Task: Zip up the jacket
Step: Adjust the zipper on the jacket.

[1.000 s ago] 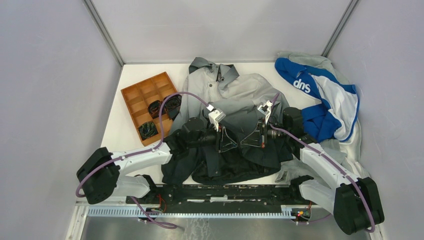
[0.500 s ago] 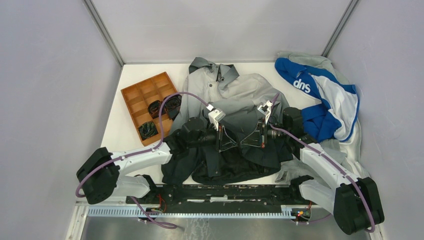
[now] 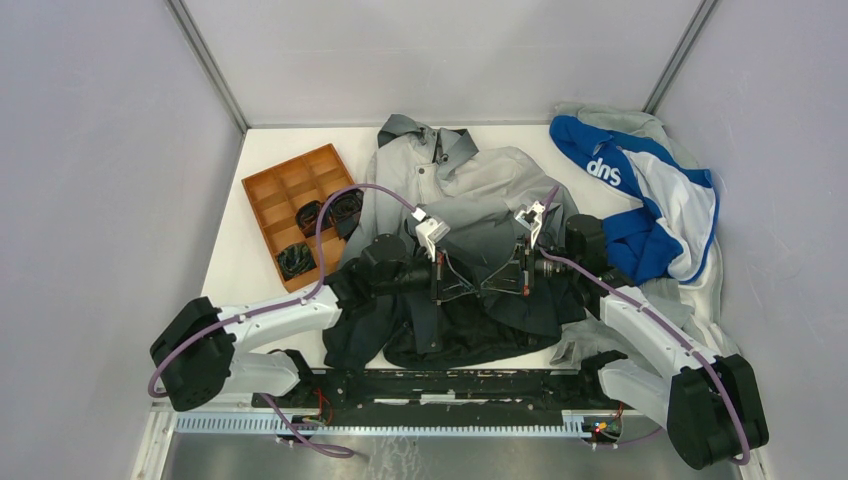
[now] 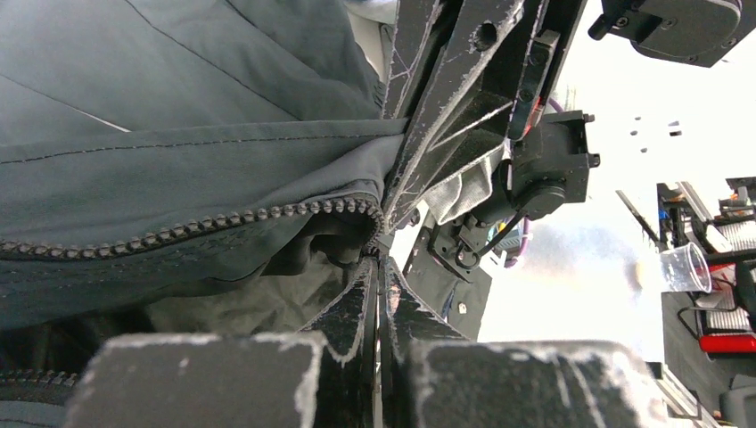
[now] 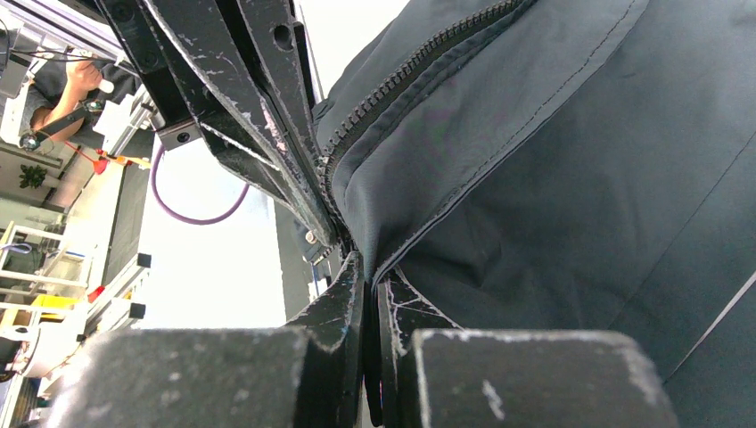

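Observation:
The jacket (image 3: 470, 190) lies in the middle of the table, light grey at the hood and dark at the hem. My two grippers meet tip to tip over its dark lower front. My left gripper (image 3: 474, 289) is shut on the jacket's edge at the end of the zipper teeth (image 4: 223, 218); its tips (image 4: 378, 260) pinch right below them. My right gripper (image 3: 492, 288) is shut on the opposite dark fabric edge (image 5: 499, 178), with its tips (image 5: 369, 267) just below that side's zipper teeth (image 5: 401, 76). The lifted fabric hangs between the fingers.
An orange compartment tray (image 3: 290, 195) holding dark items stands at the left. A blue-and-white garment with white lettering (image 3: 640, 190) lies at the right on a light grey garment (image 3: 700, 290). The jacket's hem reaches the table's near edge.
The left arm has barely moved; both grippers stay shut on the jacket at the same spot.

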Motion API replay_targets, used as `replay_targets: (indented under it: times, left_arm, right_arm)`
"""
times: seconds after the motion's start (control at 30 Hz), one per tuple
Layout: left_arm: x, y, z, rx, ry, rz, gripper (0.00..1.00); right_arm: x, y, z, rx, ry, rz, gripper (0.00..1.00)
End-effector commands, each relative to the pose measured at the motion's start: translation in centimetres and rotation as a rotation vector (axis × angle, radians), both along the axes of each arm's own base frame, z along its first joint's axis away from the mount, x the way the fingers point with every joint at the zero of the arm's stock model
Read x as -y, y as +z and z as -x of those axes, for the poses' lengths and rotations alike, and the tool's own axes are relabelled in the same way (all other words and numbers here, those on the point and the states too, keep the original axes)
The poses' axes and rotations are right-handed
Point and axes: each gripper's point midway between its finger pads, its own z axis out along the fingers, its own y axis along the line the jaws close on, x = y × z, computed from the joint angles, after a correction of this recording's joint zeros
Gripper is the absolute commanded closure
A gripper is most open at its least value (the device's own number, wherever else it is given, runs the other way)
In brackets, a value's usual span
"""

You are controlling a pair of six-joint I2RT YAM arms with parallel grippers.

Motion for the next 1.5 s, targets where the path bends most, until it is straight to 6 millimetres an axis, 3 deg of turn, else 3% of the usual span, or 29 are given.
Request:
replay_targets:
  times: [0.0,0.47,0.67,0.9,1.1,1.23,1.47]
  left_arm:
    - [0.6,2.6,0.8,0.024,-0.069,0.065,0.98]
    - [1.1,1.5,2.5,-0.005,-0.184,-0.006,0.98]
    - [1.3,0.3,2.7,-0.028,-0.213,-0.07,0.98]
    - [1.6,-0.8,3.3,-0.105,-0.238,-0.111,0.7]
    - [0.4,-0.1,2.3,-0.065,-0.143,-0.128,0.52]
    - [-1.2,0.5,0.7,-0.046,-0.005,-0.134,0.45]
    - [-3.0,3.0,-0.5,-0.022,0.147,-0.061,0.45]
  right_arm:
    - [0.0,0.4,-0.7,0.047,-0.014,-0.005,1.0]
    - [0.2,-0.2,-1.2,0.048,-0.038,0.024,1.0]
    - [1.0,-1.3,-1.7,0.157,-0.036,0.115,1.0]
    - [2.5,-3.4,-2.1,0.251,-0.017,0.265,1.0]
    - [4.3,-5.7,-2.5,0.308,0.012,0.429,1.0]
    - [5.0,-7.7,-1.8,0.269,0.056,0.481,1.0]
    - [5.5,-10.7,-1.0,0.162,0.1,0.533,0.99]
